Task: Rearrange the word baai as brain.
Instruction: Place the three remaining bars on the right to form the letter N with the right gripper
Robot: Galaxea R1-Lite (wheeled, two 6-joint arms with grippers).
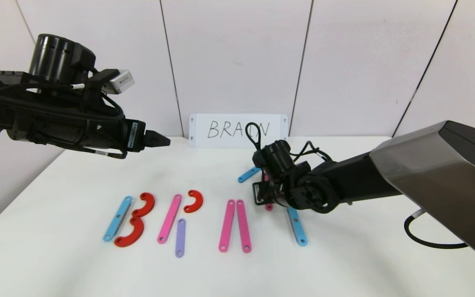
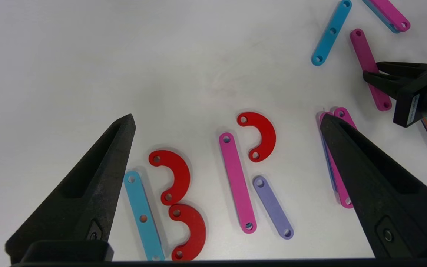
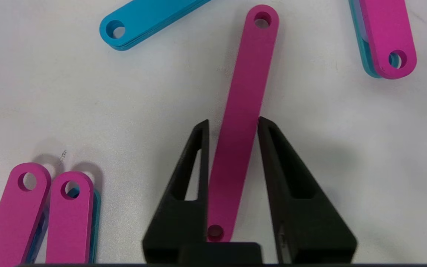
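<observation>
White table (image 1: 344, 264) carries flat pieces: light-blue strip (image 1: 117, 218) beside two red curves (image 1: 136, 220), pink strip (image 1: 169, 218), red curve (image 1: 193, 201), purple strip (image 1: 180, 237), paired pink strips (image 1: 235, 225), more strips farther right

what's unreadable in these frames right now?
- Head view: the right arm's wrist covers most of the pink strip that the right hand straddles.
- Head view: a cable loop crosses the letter I on the card.
- Left wrist view: the left hand hides part of the pink pair.
- Right wrist view: the frame's edge cuts off that pair.
</observation>
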